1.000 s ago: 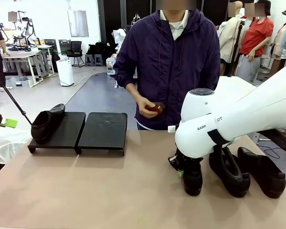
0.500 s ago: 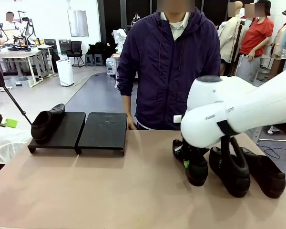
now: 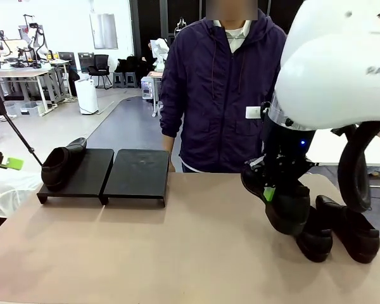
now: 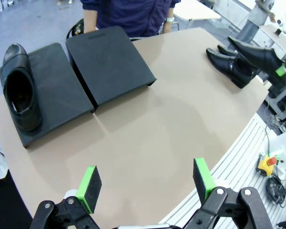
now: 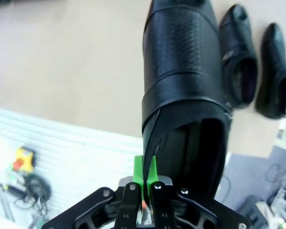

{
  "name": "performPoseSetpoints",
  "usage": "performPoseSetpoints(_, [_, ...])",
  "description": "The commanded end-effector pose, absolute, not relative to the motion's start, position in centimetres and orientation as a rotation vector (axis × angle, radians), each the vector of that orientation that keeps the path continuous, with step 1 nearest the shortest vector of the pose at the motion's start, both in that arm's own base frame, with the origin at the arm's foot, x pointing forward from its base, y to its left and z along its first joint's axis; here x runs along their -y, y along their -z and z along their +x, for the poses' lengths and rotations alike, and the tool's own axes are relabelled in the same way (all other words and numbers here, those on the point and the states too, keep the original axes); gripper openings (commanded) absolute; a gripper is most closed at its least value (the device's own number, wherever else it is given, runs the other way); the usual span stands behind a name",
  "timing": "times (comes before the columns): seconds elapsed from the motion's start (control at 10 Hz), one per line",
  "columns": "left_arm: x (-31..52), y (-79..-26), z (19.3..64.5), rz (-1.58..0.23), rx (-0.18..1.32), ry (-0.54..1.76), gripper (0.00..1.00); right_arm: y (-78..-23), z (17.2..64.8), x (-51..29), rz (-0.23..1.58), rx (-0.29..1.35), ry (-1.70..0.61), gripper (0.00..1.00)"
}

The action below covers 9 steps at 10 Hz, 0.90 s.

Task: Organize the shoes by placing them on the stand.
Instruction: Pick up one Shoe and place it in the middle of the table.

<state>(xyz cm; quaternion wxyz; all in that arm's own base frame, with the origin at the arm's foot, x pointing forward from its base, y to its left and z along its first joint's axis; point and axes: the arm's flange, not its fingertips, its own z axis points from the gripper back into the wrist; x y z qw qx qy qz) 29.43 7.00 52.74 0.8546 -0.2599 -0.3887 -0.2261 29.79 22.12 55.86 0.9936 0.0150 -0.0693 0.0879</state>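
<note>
My right gripper (image 3: 270,191) is shut on the rim of a black shoe (image 3: 285,208) and holds it tilted in the air above the table's right side. In the right wrist view its green pads (image 5: 139,172) pinch the side wall of that shoe (image 5: 183,81). Two more shoes (image 3: 318,239) (image 3: 353,229) lie on the table below and to the right. Another shoe (image 3: 61,163) rests on the left half of the black stand (image 3: 138,174). My left gripper (image 4: 145,179) hangs open high over the table's near side, facing the stand (image 4: 109,64) and the shoe on it (image 4: 19,93).
A person in a dark jacket (image 3: 228,88) stands at the far edge, behind the stand's right end. A black pole (image 3: 16,133) leans in at the far left. A yellow stop button box (image 4: 267,163) sits below the table's edge.
My right arm has lifted the shoe off the table and carried it upward. The person's hand has dropped from waist height to the table's edge.
</note>
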Motion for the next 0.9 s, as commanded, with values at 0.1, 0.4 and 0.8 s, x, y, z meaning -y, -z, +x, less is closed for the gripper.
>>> performPoseSetpoints(0.1, [-7.0,-52.6,29.1,-0.541,0.812,0.481,1.0,-56.2,30.2,-22.5,-0.062,0.161,-0.137,0.0])
performPoseSetpoints(0.4, [-7.0,-52.6,29.1,-0.541,0.812,0.481,1.0,-56.3,28.3,-22.9,0.026,0.122,-0.194,0.0])
performPoseSetpoints(0.8, [-7.0,-52.6,29.1,-0.541,0.812,0.481,1.0,-54.0,25.0,-32.5,0.017,0.252,-0.057,0.0])
